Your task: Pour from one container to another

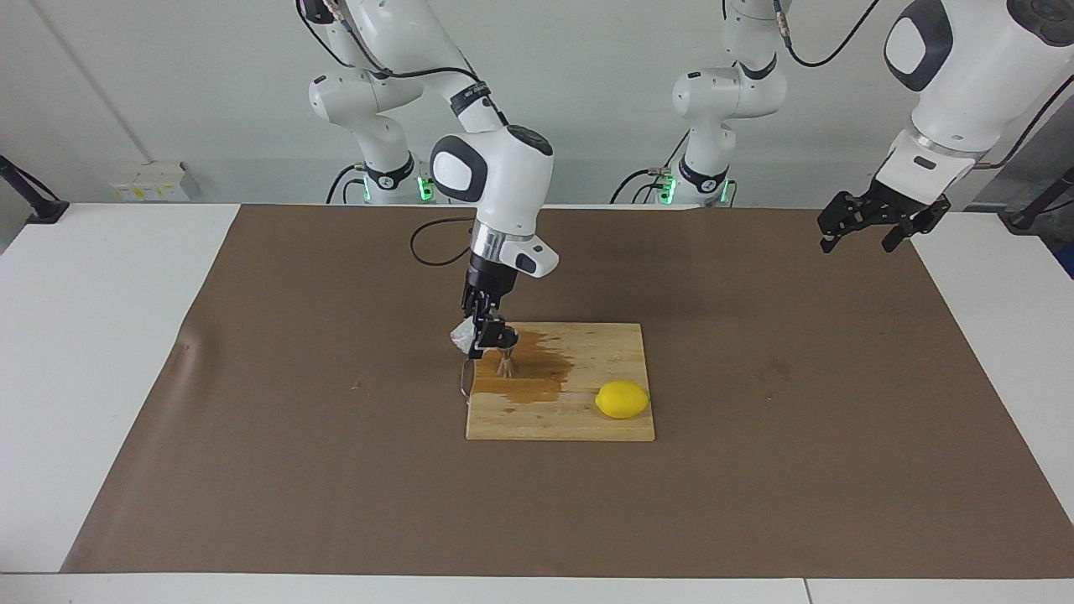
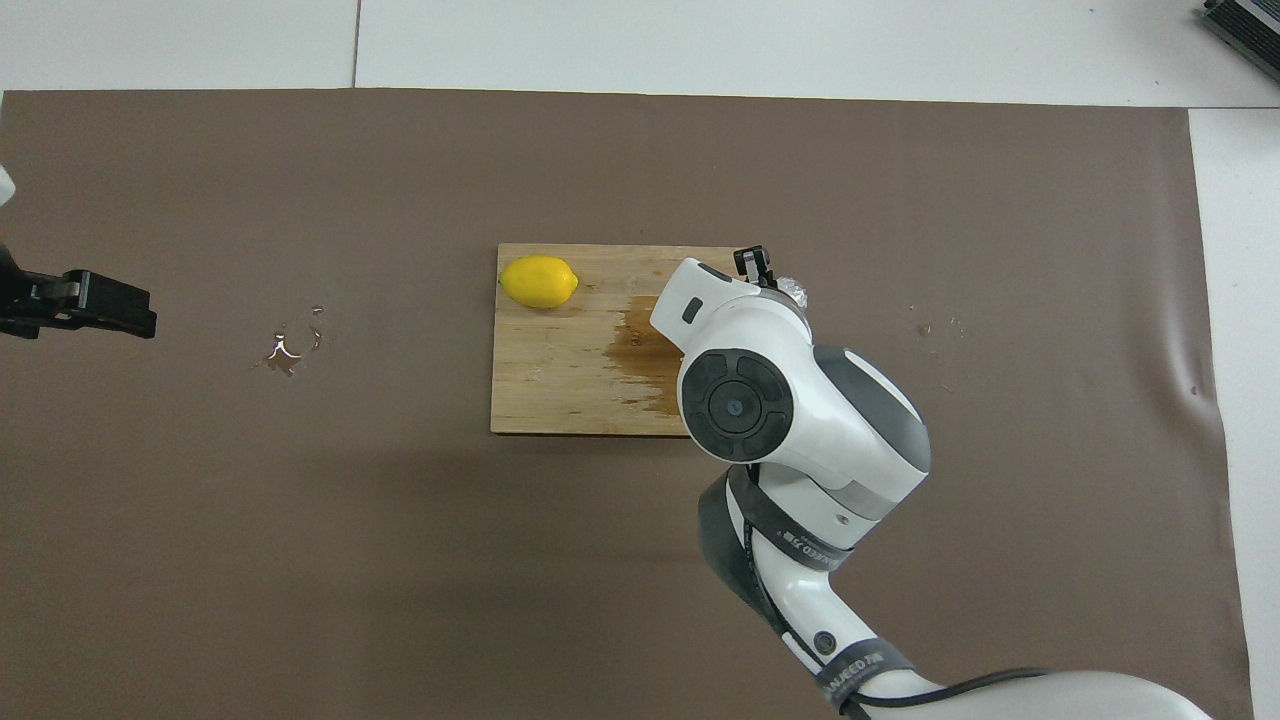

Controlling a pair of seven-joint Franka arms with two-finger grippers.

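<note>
The one container, a tiny whitish crinkled cup (image 1: 460, 336), hangs in my right gripper (image 1: 478, 341), which is shut on it just above the corner of a wooden board (image 1: 587, 424) at the right arm's end. In the overhead view the cup (image 2: 794, 291) peeks out beside the right gripper (image 2: 757, 268). Another container, the steel hourglass jigger (image 1: 506, 354), stands upright on the board right beside the cup, in a dark wet stain (image 1: 541, 376). My arm hides the jigger from overhead. My left gripper (image 1: 868, 223) waits open in the air over the mat's edge.
A yellow lemon (image 1: 622, 399) lies on the board (image 2: 550, 390) toward the left arm's end, also seen from overhead as the lemon (image 2: 539, 281). A small puddle (image 2: 284, 350) glistens on the brown mat (image 1: 336, 470). The left gripper (image 2: 100, 305) hovers near it.
</note>
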